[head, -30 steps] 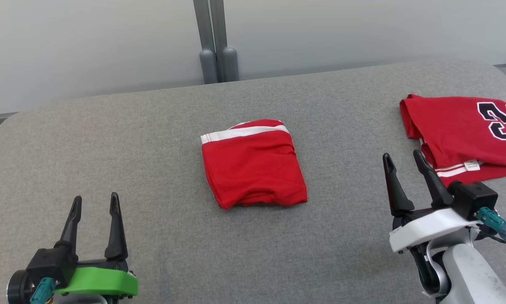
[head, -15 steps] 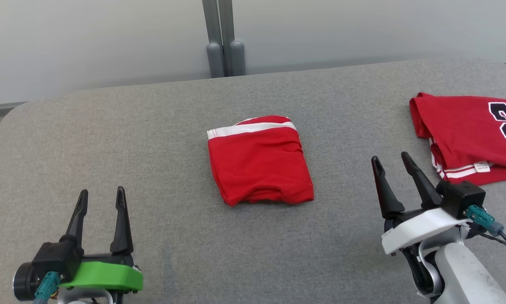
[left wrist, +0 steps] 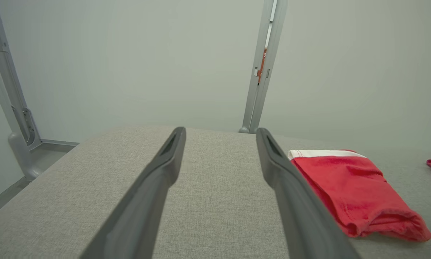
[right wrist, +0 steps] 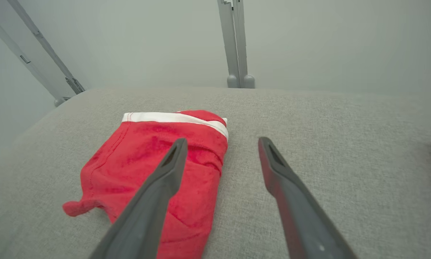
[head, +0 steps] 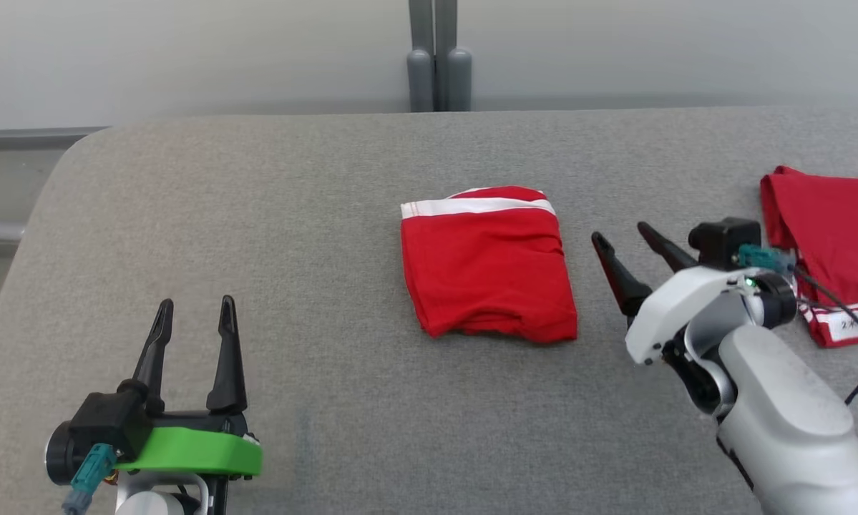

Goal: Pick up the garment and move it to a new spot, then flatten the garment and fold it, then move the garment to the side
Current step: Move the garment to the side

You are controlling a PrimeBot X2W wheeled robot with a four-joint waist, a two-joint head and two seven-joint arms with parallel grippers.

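Head view | folded red garment point(head: 487, 265) just left of right gripper point(head: 620, 232), long axis roughly along its fingers | right gripper — jaws wide, empty, nearer arm | left gripper point(head: 196, 302) wide, empty, well apart

Bare cloth is lying open across the whole left half of the grey fabric-covered table point(head: 257, 214), giving the left gripper point(head: 196, 302), fingers spread, free passage ahead and sideways up to the folded red garment with a white band point(head: 487, 268) at the centre. The right gripper point(head: 620, 232), also spread, is occupying the bare lane just beside that garment's right edge, with a second red garment point(head: 829, 214) hemming the lane in on the far right. Twin grey posts point(head: 439, 68) are standing behind the table's far edge, well apart from both garments
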